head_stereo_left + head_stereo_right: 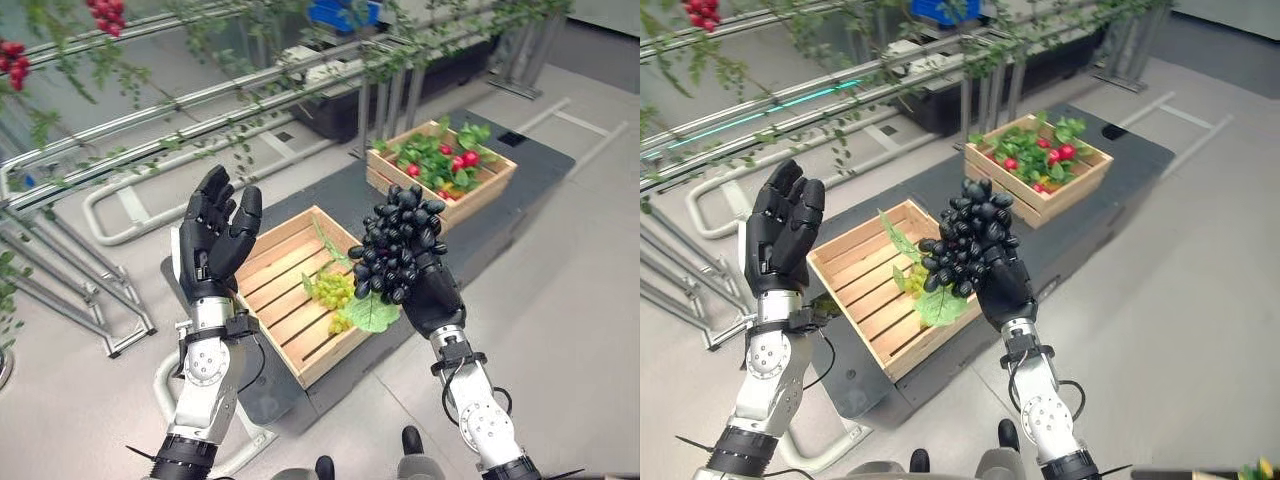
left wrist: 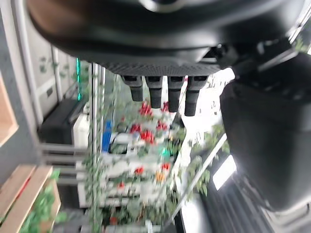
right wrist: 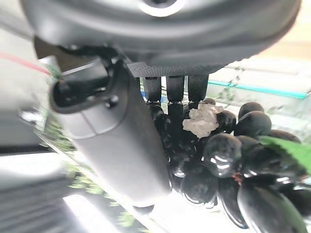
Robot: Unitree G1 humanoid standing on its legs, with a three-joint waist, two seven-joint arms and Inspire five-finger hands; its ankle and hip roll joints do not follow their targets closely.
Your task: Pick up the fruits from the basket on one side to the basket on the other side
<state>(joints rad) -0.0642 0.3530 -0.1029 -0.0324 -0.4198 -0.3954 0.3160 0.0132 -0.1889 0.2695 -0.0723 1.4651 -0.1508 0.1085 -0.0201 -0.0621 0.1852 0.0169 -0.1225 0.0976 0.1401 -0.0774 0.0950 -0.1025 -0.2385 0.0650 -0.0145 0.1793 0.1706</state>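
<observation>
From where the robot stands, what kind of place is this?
Probably a mock greenhouse or fruit-picking test area: vines trained along metal rails, wooden crates of fruit on a low platform, and a bunch of black grapes in the robot's right hand.

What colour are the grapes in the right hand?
Black grapes, in the right hand; clearest in the left eye view.

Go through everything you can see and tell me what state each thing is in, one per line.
Left robot hand: open, raised, holding nothing.
Right robot hand: shut on the black grapes.
Black grapes: lifted above the near crate.
Near crate: holds green grapes and a leaf.
Far crate: filled with leaves and red fruit.
</observation>
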